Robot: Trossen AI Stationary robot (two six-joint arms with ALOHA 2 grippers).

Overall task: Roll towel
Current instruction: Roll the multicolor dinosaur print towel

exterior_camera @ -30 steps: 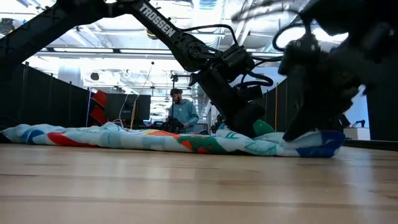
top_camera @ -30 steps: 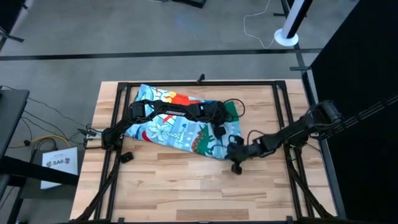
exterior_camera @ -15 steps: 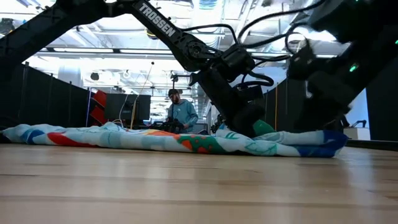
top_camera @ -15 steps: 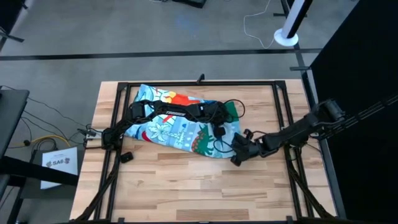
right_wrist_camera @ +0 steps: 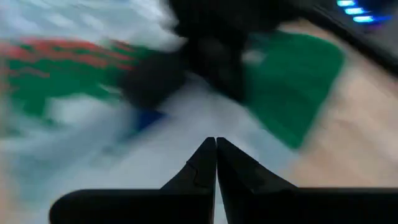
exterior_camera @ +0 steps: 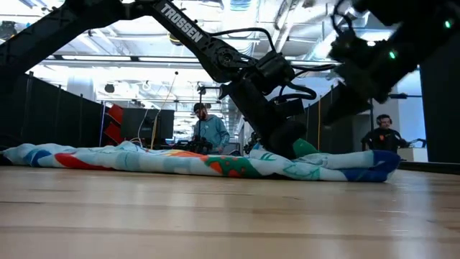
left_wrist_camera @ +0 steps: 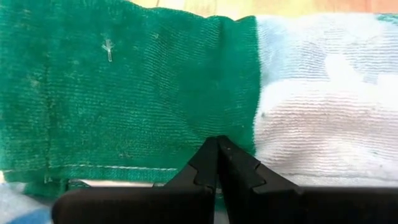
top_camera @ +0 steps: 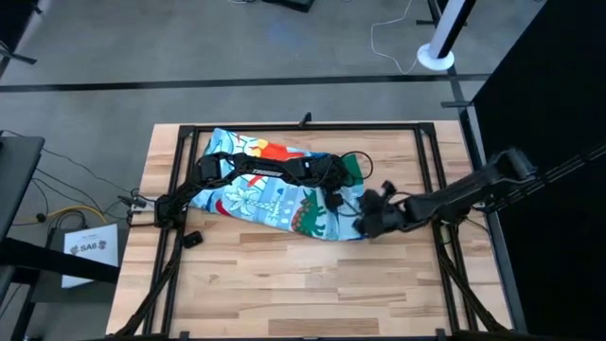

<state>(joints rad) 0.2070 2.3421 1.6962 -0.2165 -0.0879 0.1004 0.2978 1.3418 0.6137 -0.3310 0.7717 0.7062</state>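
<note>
The towel (top_camera: 265,194) lies spread and rumpled on the table, slanting from the far left toward the middle right. Its print faces up and a green part (left_wrist_camera: 124,93) is folded over at its right end. My left arm reaches across the towel from the left. My left gripper (top_camera: 347,176) is shut, with its tips down on that green part (exterior_camera: 302,147). My right gripper (top_camera: 371,223) hangs shut above the towel's near right end (exterior_camera: 374,167) and touches nothing; its wrist view is blurred. My left gripper has its shut fingertips (left_wrist_camera: 216,144) against the green fold of the towel (left_wrist_camera: 214,124), beside the seam with the pale printed part. It comes slanting down from the table's left. Whether any cloth lies between the tips cannot be told. The towel lies flat on the table.
A black metal frame (top_camera: 303,126) runs round the tabletop. Loose cables (top_camera: 365,163) loop near the left wrist. Bare wood (top_camera: 284,284) fills the table's near half. Beyond the table, two people (exterior_camera: 210,133) (exterior_camera: 381,135) are in the room.
My right gripper has risen from the towel's near right end, where it stood a second ago. It has also moved toward the table's far edge and now hangs clear above the cloth. The towel's end stays lying on the table.
</note>
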